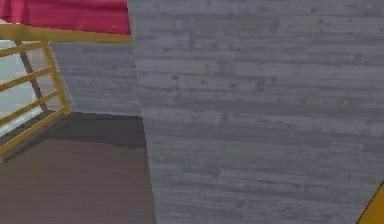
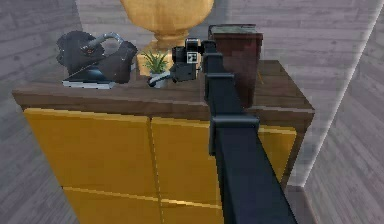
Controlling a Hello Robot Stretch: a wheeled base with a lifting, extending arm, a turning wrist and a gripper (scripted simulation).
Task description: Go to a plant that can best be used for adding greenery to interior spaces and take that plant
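Observation:
A small green plant (image 2: 155, 64) with thin spiky leaves stands on the brown top of a yellow dresser (image 2: 150, 150), in the arm side view's upper middle. The dark arm rises from the bottom edge to the dresser top. Its two white marked squares sit just right of the plant, and the gripper (image 2: 166, 72) reaches left to the plant's base. The plant rests on the dresser top at the gripper's far end, so I cannot tell whether the gripper holds anything.
On the dresser top a dark grey rounded appliance (image 2: 95, 58) lies left of the plant, a large golden vase (image 2: 168, 22) stands behind it, and a dark brown box (image 2: 237, 60) stands to its right. The forward view shows a grey plank wall (image 1: 260, 110) close ahead, a yellow wooden bed frame (image 1: 40, 80) with red bedding at left, and brown floor (image 1: 70, 185).

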